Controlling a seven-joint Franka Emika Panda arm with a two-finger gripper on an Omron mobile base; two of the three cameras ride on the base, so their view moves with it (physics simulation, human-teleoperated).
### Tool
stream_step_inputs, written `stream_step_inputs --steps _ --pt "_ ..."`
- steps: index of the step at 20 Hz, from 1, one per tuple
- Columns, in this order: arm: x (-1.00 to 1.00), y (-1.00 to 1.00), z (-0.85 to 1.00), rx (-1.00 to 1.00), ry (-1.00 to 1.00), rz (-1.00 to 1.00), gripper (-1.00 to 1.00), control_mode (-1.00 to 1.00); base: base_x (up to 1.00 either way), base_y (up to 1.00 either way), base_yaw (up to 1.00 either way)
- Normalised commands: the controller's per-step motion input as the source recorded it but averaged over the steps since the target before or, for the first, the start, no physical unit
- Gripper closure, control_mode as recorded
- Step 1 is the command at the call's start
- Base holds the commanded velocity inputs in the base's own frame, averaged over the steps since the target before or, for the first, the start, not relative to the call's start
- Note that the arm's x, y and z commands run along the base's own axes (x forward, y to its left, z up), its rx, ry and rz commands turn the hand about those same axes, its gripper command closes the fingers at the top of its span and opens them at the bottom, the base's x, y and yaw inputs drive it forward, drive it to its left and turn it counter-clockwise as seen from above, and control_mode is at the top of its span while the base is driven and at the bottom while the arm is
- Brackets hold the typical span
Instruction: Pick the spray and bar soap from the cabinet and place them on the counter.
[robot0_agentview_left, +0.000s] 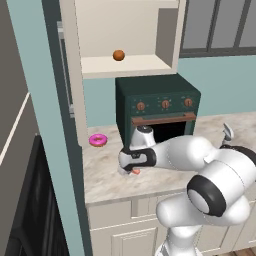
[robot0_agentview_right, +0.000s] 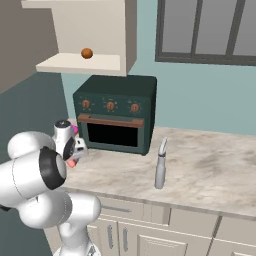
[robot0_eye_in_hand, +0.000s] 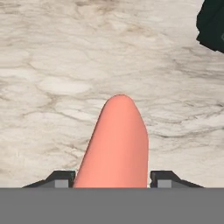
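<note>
Hovering low over the counter (robot0_agentview_left: 105, 175), just in front of the oven (robot0_agentview_left: 157, 107), the gripper (robot0_eye_in_hand: 111, 180) points down at the marbled stone with the soap (robot0_eye_in_hand: 116, 144) between its two dark fingers (robot0_eye_in_hand: 59, 178). Slim gaps show between the soap's sides and each fingertip, so the jaws stand slightly apart around the bar rather than pressed on it; whether it rests on the stone I cannot tell. From the base cameras only a pink sliver of soap (robot0_agentview_left: 135, 171) peeks out below the hand. Right of the oven, well apart from it, the spray (robot0_agentview_right: 160, 165) stands upright on the counter. Left of the oven lies a pink donut (robot0_agentview_left: 98, 140). Above the oven hangs the open cabinet (robot0_agentview_left: 125, 65), an orange-brown ball (robot0_agentview_left: 118, 55) on its shelf.
</note>
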Motion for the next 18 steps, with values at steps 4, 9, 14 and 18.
stream_step_inputs --steps 4,9,14,18 --pt "-0.03 0.00 0.02 0.00 -0.04 0.00 -1.00 -1.00 0.00 0.00 0.00" --pt "-0.13 -0.03 0.10 0.00 -0.02 0.00 -1.00 -1.00 0.00 0.00 0.00" --pt "-0.31 -0.13 0.35 0.00 -0.07 0.00 -1.00 -1.00 0.00 0.00 0.00" --pt "-0.35 -0.20 0.56 0.00 -0.07 0.00 -1.00 -1.00 0.00 0.00 0.00"
